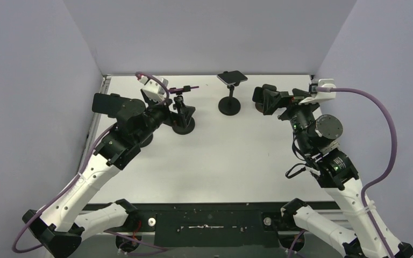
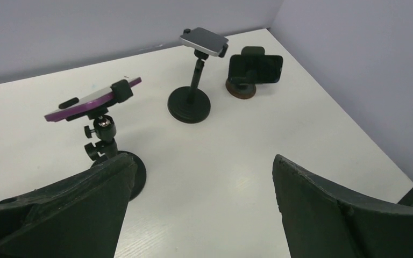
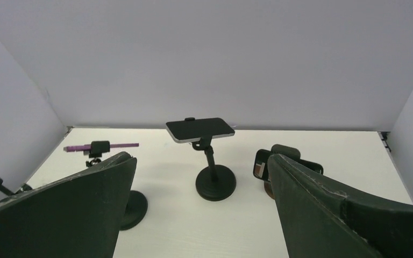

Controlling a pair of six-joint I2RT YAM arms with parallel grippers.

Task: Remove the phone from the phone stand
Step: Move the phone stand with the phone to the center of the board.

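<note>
Four phone stands stand on the white table (image 1: pixel 215 156). The second stand (image 2: pixel 106 141) from the left holds a purple phone (image 2: pixel 94 99) tilted in its clamp. A dark phone with a silver edge (image 2: pixel 204 40) sits on the third stand (image 2: pixel 189 105). At the right, a low stand with a brown base (image 2: pixel 241 88) holds a black phone (image 2: pixel 258 67). My left gripper (image 2: pixel 204 161) is open and empty, hovering near the purple phone. Also open and empty, my right gripper (image 3: pixel 201 158) is raised in front of the stands, with its right finger (image 3: pixel 344 215) covering part of the black phone (image 3: pixel 259 164).
Grey walls close off the back and both sides of the table. In the top view the purple phone (image 1: pixel 184 87) and the silver-edged phone (image 1: pixel 232 77) sit near the back wall. A purple cable (image 1: pixel 387 129) loops off the right arm.
</note>
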